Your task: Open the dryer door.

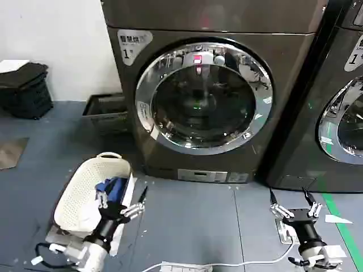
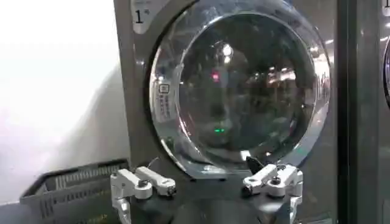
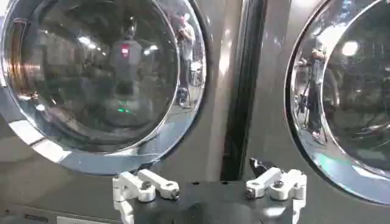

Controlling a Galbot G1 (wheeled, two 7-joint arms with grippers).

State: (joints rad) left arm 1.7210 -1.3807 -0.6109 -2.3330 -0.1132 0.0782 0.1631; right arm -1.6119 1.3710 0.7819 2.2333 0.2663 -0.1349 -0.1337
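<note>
Nearest the head camera, down at the lower edge: left end effector [image 1: 122, 205] with fingers spread and pinching nothing, hovering just over a white slatted plastic laundry basket [image 1: 76, 192] holding blue cloth, on the grey floor [image 1: 193, 221]. Opposite, low on the right side: right end effector [image 1: 292, 207], likewise spread wide and empty, poised above the floor in front of the gap between the two machines. Both apparently held back and low, aimed forward at the machines, probably so the wrist cameras can frame the target before any reach; nothing touching the door yet. Straight ahead, shut flush against the front of the brownish-grey front-load machine [image 1: 283, 85]: large round dryer door [image 1: 201, 96], wide mirror-chrome rim around dark tinted bulging glass, with room lights and a small red and a green glint reflected in it. Seen beyond the spread left fingers [image 2: 152, 179] in the left wrist view, and off to one side in the right wrist view, next to the similar chrome-rimmed door of the blacker neighbouring machine [image 3: 347, 91]. No obvious handle visible; latch side hard to tell. Task judged barely begun. Also present: a dark wire crate [image 1: 105, 110] on the floor beside the machine.
</note>
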